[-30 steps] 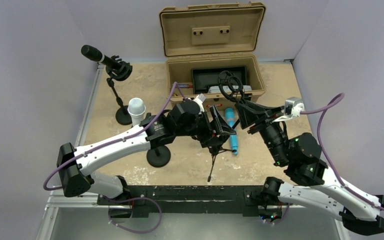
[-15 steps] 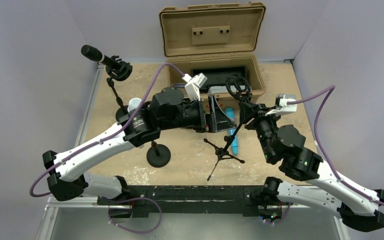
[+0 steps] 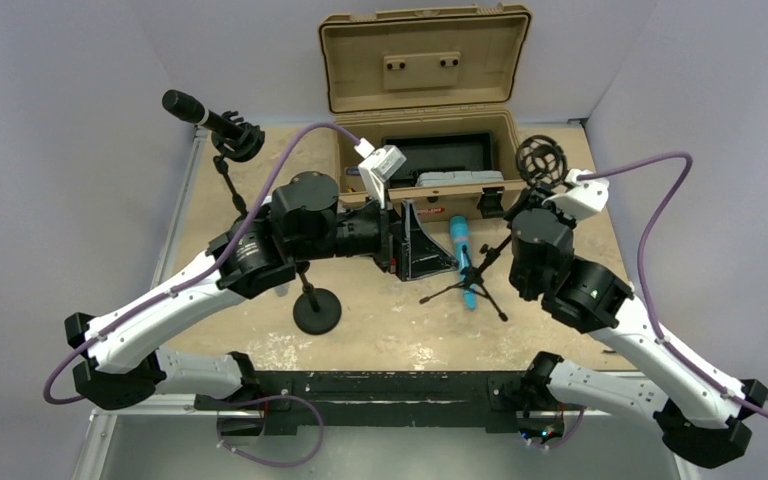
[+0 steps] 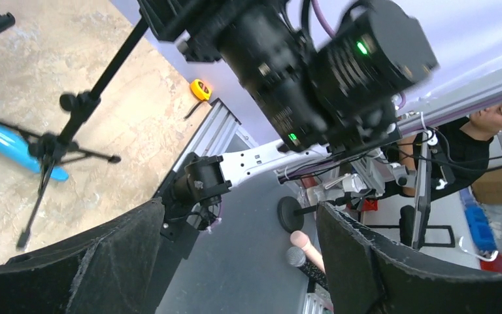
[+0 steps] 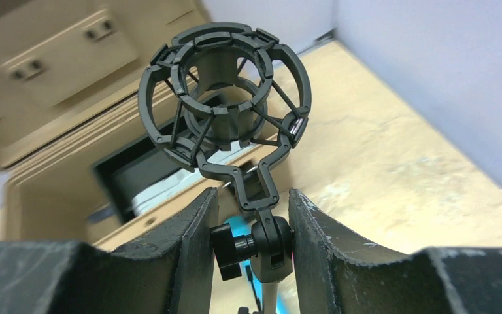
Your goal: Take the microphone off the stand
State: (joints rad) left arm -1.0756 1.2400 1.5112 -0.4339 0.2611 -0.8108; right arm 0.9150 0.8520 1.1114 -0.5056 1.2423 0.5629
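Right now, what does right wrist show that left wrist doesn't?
Only right wrist: the empty shock mount, the right gripper shut on the stand just below it, the open tan case. Only left wrist: the tripod legs, the right arm, the left gripper open. Both: blue microphone on the table, the stand.

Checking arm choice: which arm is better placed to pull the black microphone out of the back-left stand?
Left. The left fingers are open and empty, on the same side as the black microphone; the right fingers are shut on the tripod stand.
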